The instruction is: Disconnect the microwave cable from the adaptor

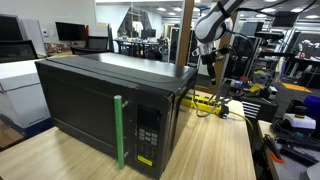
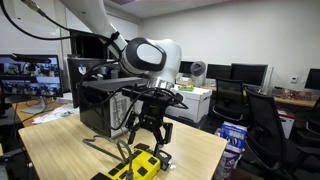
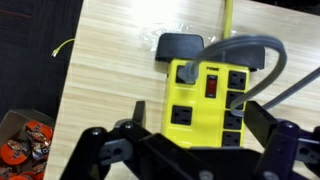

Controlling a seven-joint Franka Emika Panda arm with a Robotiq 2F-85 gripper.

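Approach step: the tool [image 3: 194, 112] hovers released and empty over the adaptor [image 3: 205, 97] on the counter [image 3: 110, 60]. Next, it should move toward the far end, straddle the microwave cable [image 3: 180, 45] plug, and clench.

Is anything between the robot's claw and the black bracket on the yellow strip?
Yes, a cord. The gripper hangs open above the adaptor, and the black bracket at its end is partly covered. A grey cord arches over it.
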